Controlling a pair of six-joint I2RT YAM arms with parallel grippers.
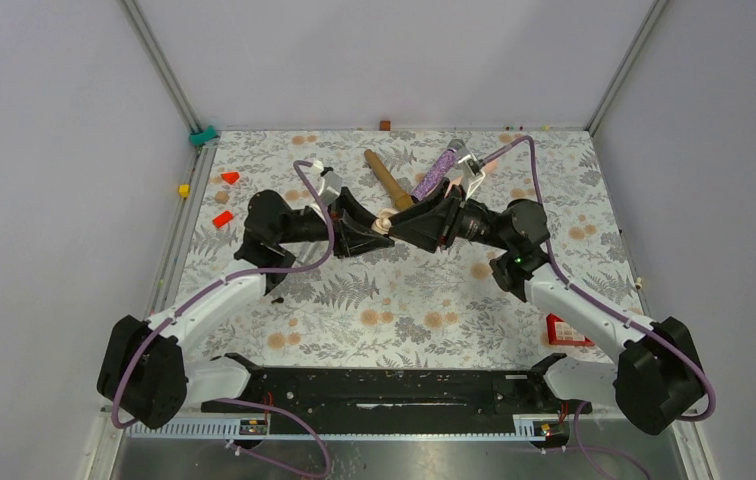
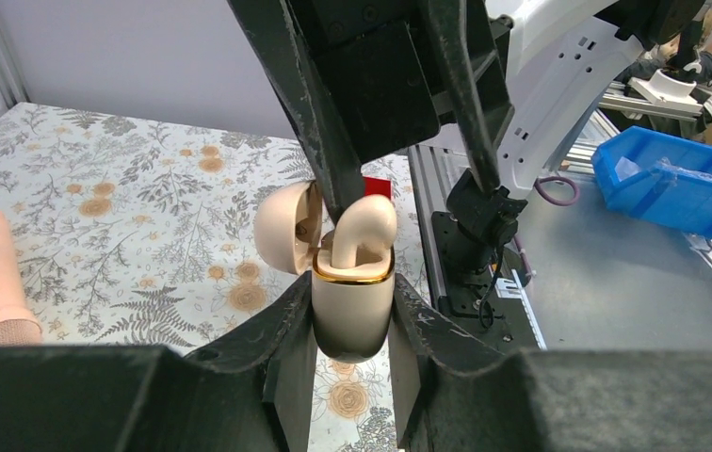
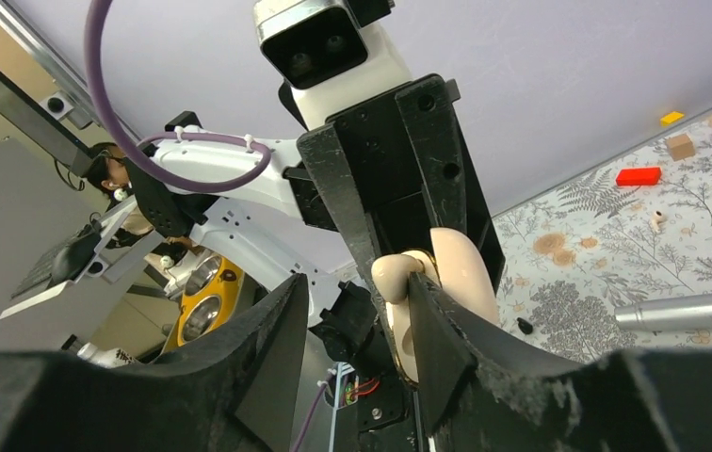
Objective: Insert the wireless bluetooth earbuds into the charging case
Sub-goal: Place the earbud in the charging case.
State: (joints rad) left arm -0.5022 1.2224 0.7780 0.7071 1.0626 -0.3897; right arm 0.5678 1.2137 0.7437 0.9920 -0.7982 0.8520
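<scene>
- Above mid-table, the left gripper [image 2: 352, 297] is clamped on the case [image 2: 352, 331], with its lid [image 2: 286, 226] swung open.
- A pale bud [image 2: 366, 226] stands in the case's mouth, its top proud of the gold rim.
- The right gripper [image 3: 359, 297] has its jaws apart, one finger touching the bud; this looks like the release.
- Next: draw the right gripper straight back without dragging the bud out.

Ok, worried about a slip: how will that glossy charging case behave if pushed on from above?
The charging case looks smooth and rounded, so it may slide down within the shut left gripper. Its lid stands open to one side and is probably fragile at the hinge if knocked.
</scene>
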